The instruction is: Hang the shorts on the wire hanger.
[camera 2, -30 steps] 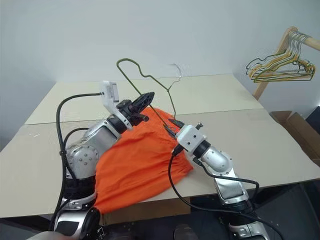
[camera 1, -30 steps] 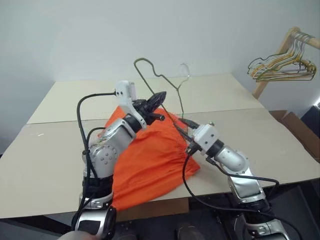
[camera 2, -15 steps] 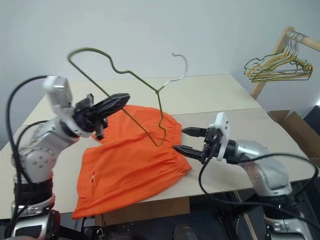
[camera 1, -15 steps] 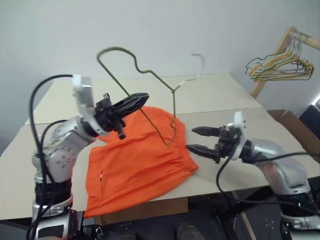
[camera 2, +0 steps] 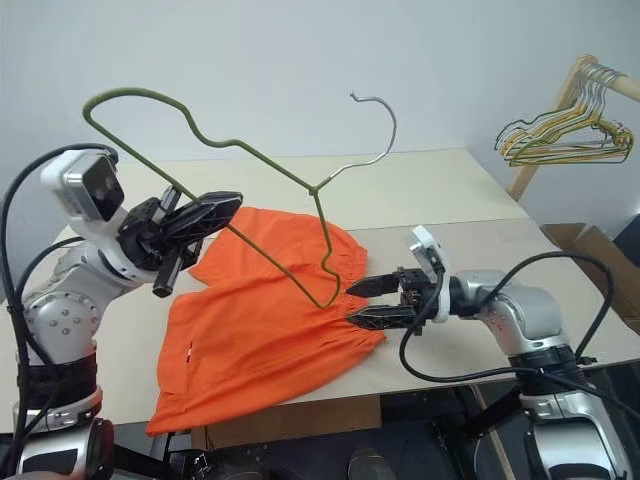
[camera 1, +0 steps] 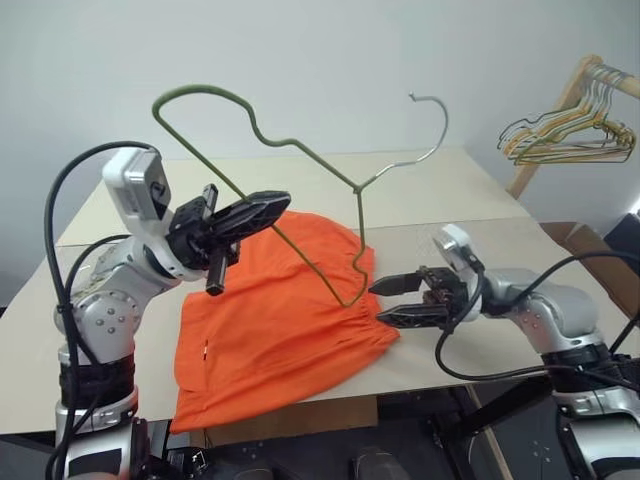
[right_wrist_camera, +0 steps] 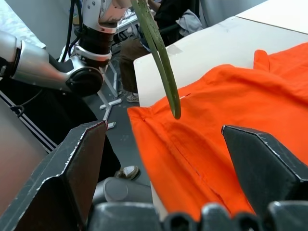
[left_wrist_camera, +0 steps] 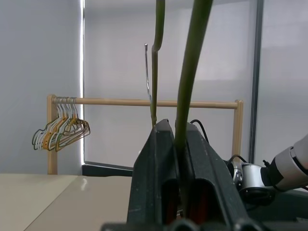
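1. While the left hand (camera 1: 272, 203) stays clamped on the hanger (camera 1: 300, 150), it has drawn back and up since a second ago, so the wire now stands tilted in the air, hook (camera 1: 432, 125) high.
2. The hanger's lowest corner (camera 1: 345, 298) hangs just above the shorts (camera 1: 270, 325), near the waistband.
3. The right hand (camera 1: 390, 302), narrower a second ago and close under the wire, now holds nothing; its fingers are spread wide, level, pointing at the waistband edge.
4. The shorts lie flatter on the worktop (camera 1: 480, 200) than before, one leg over the near edge.
5. Spare hangers (camera 1: 565, 135) hang on a wooden rack far right.
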